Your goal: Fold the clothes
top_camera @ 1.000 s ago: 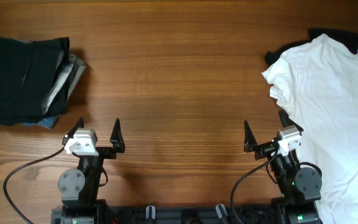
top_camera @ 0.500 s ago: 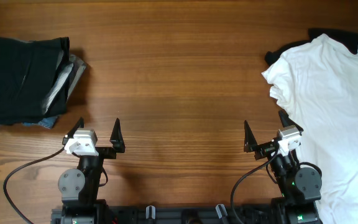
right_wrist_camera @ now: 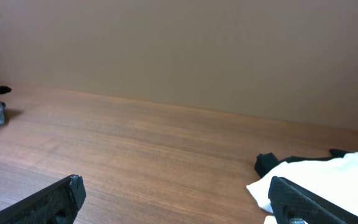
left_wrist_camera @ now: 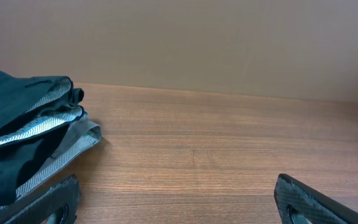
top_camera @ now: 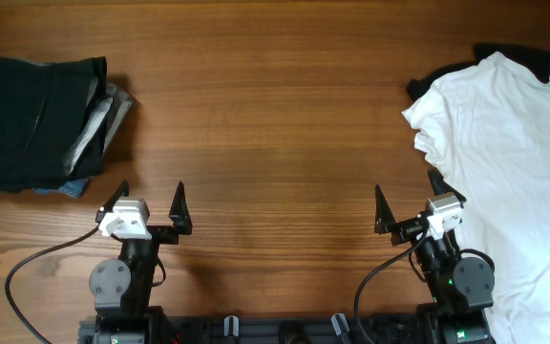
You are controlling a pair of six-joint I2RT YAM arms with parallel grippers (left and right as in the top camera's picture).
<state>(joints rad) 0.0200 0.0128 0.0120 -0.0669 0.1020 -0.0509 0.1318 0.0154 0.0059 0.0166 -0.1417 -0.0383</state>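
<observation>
Near edge: L gripper [top_camera: 151, 191] and R gripper [top_camera: 408, 196] both released, jaws spread wide, nothing between them; parked at base, prob. ready pose. The large white short-sleeved cloth T-shirt [top_camera: 514, 153] lies unfolded and rumpled at R side of the brown wooden table [top_camera: 275, 115], just beside R gripper, so R arm has easiest reach. The folded black-and-grey cloth stack [top_camera: 36, 124] sits at L side, apart from centre fold area. A black garment [top_camera: 518, 53] shows under shirt's far edge

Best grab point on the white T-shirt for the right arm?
The bunched sleeve on the T-shirt's edge facing the table's middle. Bring the right pincer in low from that bare side: elsewhere the cloth seems to lie flat.
</observation>
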